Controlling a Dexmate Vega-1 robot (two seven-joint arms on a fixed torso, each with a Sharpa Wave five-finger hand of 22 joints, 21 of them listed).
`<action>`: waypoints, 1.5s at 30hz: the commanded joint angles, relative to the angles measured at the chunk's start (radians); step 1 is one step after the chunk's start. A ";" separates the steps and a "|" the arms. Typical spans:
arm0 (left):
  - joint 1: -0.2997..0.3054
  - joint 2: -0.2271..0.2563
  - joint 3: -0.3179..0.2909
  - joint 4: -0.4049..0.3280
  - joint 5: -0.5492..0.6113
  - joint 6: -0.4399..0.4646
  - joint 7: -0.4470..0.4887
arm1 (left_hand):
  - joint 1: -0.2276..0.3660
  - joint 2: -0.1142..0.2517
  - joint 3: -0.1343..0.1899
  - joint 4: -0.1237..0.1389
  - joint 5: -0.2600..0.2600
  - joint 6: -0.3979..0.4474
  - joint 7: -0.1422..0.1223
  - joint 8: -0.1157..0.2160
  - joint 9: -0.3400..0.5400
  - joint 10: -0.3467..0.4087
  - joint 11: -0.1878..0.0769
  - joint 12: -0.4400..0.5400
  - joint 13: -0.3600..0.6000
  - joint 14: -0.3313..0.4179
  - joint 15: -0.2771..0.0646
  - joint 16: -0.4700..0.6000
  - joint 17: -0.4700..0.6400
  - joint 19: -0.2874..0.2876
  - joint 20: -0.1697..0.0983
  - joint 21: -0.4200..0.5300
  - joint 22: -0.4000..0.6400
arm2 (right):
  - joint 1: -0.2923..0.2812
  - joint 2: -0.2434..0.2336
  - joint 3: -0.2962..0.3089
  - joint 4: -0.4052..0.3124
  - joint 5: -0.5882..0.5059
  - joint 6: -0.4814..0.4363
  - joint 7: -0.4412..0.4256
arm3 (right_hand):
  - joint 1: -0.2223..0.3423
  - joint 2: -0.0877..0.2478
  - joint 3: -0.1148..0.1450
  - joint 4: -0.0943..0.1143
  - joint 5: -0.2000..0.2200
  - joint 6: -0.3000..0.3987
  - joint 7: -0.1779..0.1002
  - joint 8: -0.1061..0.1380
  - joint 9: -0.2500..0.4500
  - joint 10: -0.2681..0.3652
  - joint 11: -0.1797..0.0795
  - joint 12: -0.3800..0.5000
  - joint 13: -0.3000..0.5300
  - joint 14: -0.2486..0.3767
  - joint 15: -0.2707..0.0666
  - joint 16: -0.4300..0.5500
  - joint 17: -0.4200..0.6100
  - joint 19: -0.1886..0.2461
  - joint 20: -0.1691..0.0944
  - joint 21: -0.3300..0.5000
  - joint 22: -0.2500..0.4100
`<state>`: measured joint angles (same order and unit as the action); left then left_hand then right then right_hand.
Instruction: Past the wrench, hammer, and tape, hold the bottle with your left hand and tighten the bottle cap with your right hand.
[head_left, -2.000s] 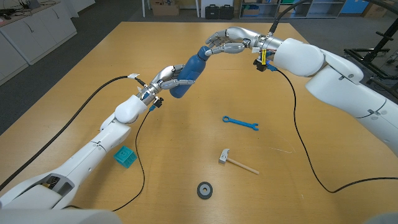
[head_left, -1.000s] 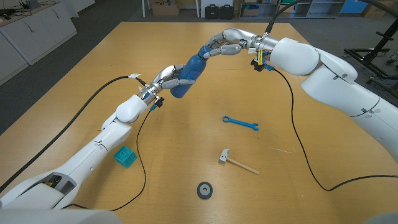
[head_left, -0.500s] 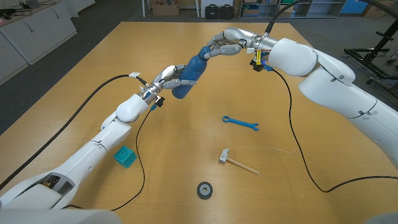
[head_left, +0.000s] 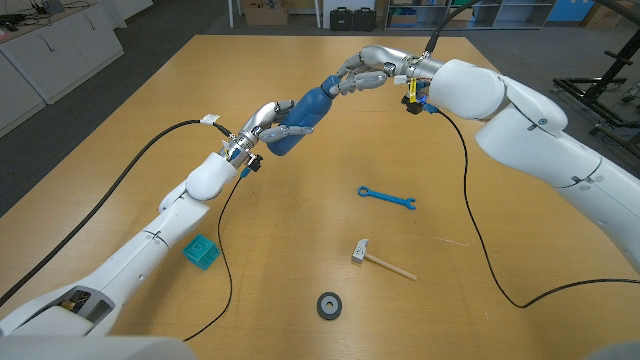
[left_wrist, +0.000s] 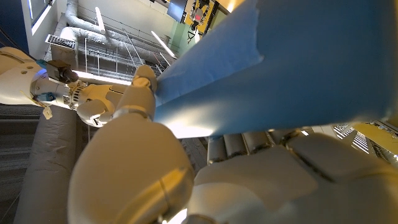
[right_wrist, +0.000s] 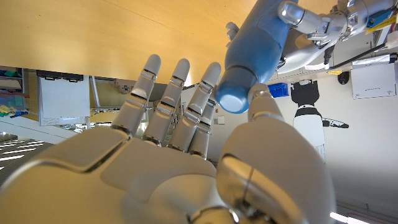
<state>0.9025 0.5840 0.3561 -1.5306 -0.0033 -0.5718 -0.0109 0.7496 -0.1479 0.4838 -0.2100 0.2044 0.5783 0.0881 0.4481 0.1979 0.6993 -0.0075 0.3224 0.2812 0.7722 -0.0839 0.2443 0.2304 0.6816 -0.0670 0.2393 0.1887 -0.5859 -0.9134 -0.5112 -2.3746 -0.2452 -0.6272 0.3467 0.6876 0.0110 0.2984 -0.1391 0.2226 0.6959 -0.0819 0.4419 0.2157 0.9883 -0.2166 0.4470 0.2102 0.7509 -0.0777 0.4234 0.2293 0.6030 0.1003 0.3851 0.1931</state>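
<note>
Both robot hands have stayed nearly in place over the last two seconds, while the bottle has tipped a little further toward level. The left robot hand (head_left: 268, 122) grips the blue bottle (head_left: 300, 116) around its lower body, fingers wrapped about it; the left wrist view shows the bottle's blue wall (left_wrist: 298, 62) pressed against that hand's fingers (left_wrist: 134, 162). The right robot hand (head_left: 362, 74) meets the bottle's top end, with its fingers held open and straight. In the right wrist view the thumb (right_wrist: 268, 155) touches the cap's side and the other fingers (right_wrist: 180, 112) stand just beside it, so the cap sits between thumb and fingers; whether those fingers press on it cannot be told.

The bottle is held in the air above the far half of the bench (head_left: 200, 70), between the two robot hands. Its long axis is tilted, running from the left robot hand at the lower end up toward the right robot hand, cap end pointing to the robot's right and away.

Nearer the robot, well apart from the bottle, lie the blue wrench (head_left: 386, 197), the hammer (head_left: 380, 260) and the roll of tape (head_left: 329, 305). A teal block (head_left: 201, 251) sits beside the left forearm.
</note>
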 joint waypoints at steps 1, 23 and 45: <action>0.010 0.016 -0.005 -0.023 0.026 0.025 0.029 | 0.166 0.168 0.043 0.035 0.008 0.204 -0.198 0.007 0.002 0.141 -0.140 0.002 0.005 0.011 -0.153 0.003 0.002 0.010 -0.136 0.007 0.004 | 0.001 0.013 0.024 0.011 0.065 -0.009 0.015 | 0.005 0.029 -0.010 0.009 -0.008 0.174 -0.131 0.024 0.002 0.062 -0.003 0.023 0.025 0.035 -0.086 0.023 0.014 0.009 -0.007 0.006 0.006; 0.057 0.036 -0.029 -0.104 0.237 0.048 0.205 | 0.171 0.169 0.041 0.037 0.008 0.205 -0.200 0.005 0.002 0.142 -0.144 -0.001 0.011 0.013 -0.153 0.000 0.004 0.007 -0.136 0.005 0.004 | 0.074 0.018 -0.017 0.011 0.177 -0.157 0.033 | -0.049 0.025 -0.050 0.036 -0.027 0.187 -0.085 0.031 0.004 0.071 0.007 0.027 0.059 0.056 -0.046 0.039 0.036 0.036 0.027 0.015 0.007; 0.070 0.045 -0.030 -0.115 0.248 0.062 0.241 | 0.173 0.172 0.039 0.039 0.008 0.210 -0.202 0.006 0.003 0.148 -0.146 -0.001 0.016 0.016 -0.153 -0.001 0.006 0.005 -0.136 0.004 0.004 | 0.139 0.008 -0.067 -0.018 0.252 -0.296 0.011 | -0.226 0.039 -0.158 0.114 -0.046 0.547 0.001 0.226 0.061 0.445 0.020 0.261 0.243 0.313 -0.097 0.131 0.045 0.198 -0.038 0.067 0.004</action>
<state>0.9666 0.6251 0.3271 -1.6430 0.2375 -0.5174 0.2122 0.7564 -0.1548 0.4835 -0.2099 0.2060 0.5754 0.0855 0.4480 0.1976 0.7133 -0.0255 0.3214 0.2951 0.7810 -0.0857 0.2439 0.2352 0.6815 -0.0670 0.2393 0.1885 -0.4660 -0.8977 -0.5679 -2.3775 -0.0315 -0.8727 0.3800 0.4831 0.0511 0.1527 -0.0349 0.1801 1.2228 -0.0911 0.6489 0.2634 1.4112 -0.1966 0.6689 0.4249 1.0382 -0.1643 0.5436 0.2700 0.7758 0.0675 0.4413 0.1952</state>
